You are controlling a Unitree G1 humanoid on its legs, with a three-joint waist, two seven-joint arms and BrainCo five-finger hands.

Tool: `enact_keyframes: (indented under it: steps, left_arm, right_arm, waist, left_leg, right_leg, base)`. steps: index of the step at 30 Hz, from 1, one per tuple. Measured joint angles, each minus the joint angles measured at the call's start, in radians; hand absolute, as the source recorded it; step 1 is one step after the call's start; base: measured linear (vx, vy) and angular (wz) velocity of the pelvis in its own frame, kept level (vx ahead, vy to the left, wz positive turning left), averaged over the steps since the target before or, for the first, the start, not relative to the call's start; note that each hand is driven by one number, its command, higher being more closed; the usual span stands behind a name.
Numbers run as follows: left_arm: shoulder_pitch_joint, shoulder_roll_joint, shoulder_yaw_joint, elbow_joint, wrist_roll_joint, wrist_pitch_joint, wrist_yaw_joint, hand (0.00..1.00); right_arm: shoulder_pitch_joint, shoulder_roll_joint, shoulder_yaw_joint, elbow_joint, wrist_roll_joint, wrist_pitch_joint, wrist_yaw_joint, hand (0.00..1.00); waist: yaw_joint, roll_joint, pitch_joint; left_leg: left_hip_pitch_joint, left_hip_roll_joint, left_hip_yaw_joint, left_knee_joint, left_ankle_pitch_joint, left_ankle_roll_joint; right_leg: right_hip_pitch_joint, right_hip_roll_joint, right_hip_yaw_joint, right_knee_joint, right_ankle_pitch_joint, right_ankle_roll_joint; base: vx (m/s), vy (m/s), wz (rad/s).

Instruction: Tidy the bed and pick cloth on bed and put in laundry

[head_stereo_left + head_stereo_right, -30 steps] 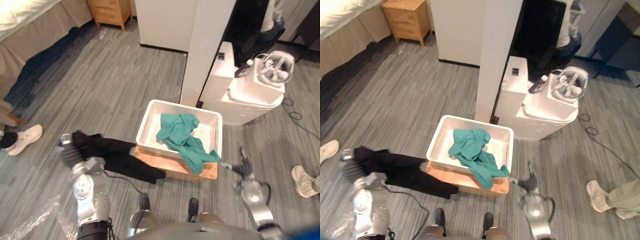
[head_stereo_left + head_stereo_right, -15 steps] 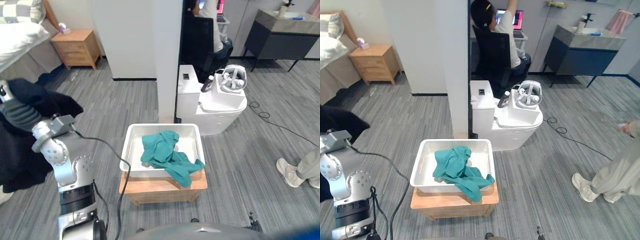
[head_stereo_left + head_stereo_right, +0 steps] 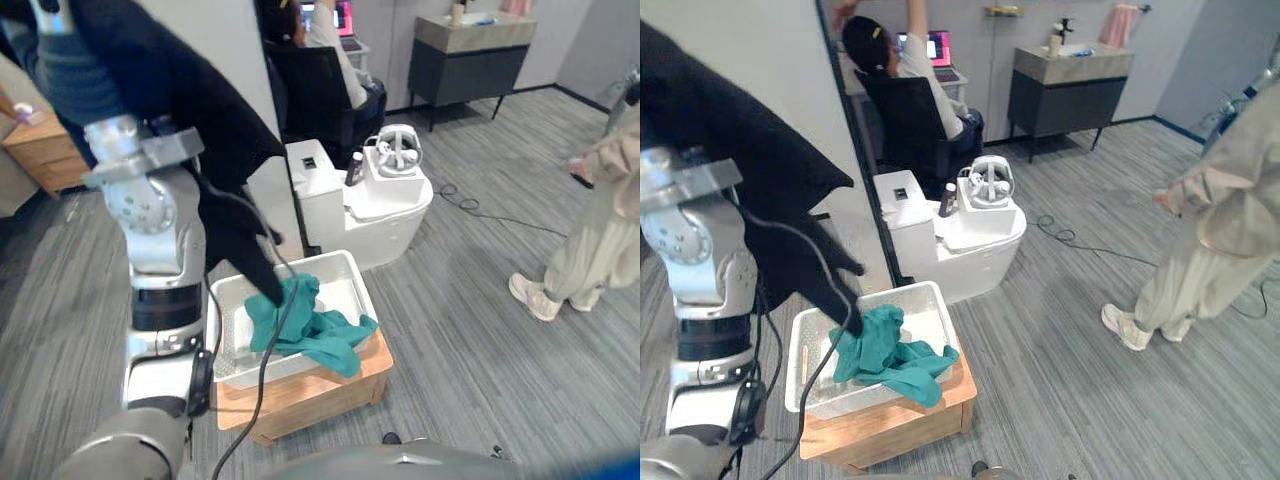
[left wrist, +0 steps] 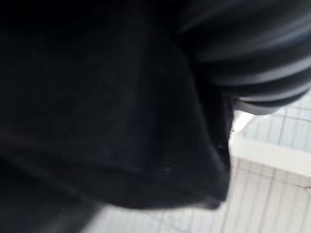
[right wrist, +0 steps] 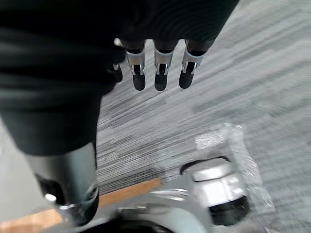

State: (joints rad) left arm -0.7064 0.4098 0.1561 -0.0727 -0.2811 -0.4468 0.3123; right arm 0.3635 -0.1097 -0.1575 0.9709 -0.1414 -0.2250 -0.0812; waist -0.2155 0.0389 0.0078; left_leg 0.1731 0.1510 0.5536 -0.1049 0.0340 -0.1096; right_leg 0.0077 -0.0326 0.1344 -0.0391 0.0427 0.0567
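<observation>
Black soft cloth (image 3: 195,125) was down near the grey plank floor (image 3: 480,330) beside the tub a second ago. Now it hangs high from the raised left hand (image 3: 68,78), its lowest corner reaching into the white plastic laundry tub (image 3: 342,278) and meeting the teal crumpled garment (image 3: 312,330) already there. My read is that the carry is almost over and only the lowering and release are left. The cloth covers that hand, but its fingers are closed on it. The right hand (image 5: 155,73) hangs low over the floor, fingers straight and side by side, empty. The cloth looks limp and matte — one long drape tapering to a point above the tub on its low wooden stool (image 3: 335,385).
</observation>
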Motion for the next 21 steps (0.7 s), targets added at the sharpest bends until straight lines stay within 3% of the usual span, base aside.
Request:
enact_keyframes:
  steps: [6, 12, 21]
  left_arm:
    - [-0.025, 0.001, -0.017, 0.033, 0.0, 0.011, 0.016, 1.0]
    - [-0.025, 0.0, -0.021, 0.119, 0.0, 0.089, 0.01, 1.0]
    - [0.048, -0.015, -0.021, 0.197, 0.025, 0.142, -0.117, 1.0]
  right_arm:
    - [0.005, 0.012, -0.012, 0.0, 0.0, 0.0, 0.001, 0.0]
    - [0.005, 0.02, -0.024, 0.001, 0.001, 0.002, 0.005, 0.0]
    - [0.005, 0.04, -0.03, 0.006, 0.023, 0.025, 0.019, 0.0]
  waist:
    - [-0.013, 0.006, -0.001]
    - [-0.013, -0.003, 0.006]
    - [-0.012, -0.025, 0.053]
  left_leg:
    - [0.017, 0.0, 0.032, 0.0, -0.007, -0.003]
    - [0.01, -0.01, 0.028, 0.0, -0.017, -0.002]
    - [-0.038, -0.032, 0.013, 0.0, -0.011, 0.015]
  right_leg:
    - [0.002, 0.006, 0.034, -0.011, 0.01, 0.0]
    - [-0.004, -0.006, 0.034, -0.022, 0.007, 0.008]
    - [-0.041, -0.022, 0.04, -0.016, 0.017, 0.018]
  base:
    - [0.01, 0.0, -0.2]
    - [0.0, 0.0, 0.01]
    - [0.0, -0.001, 0.04]
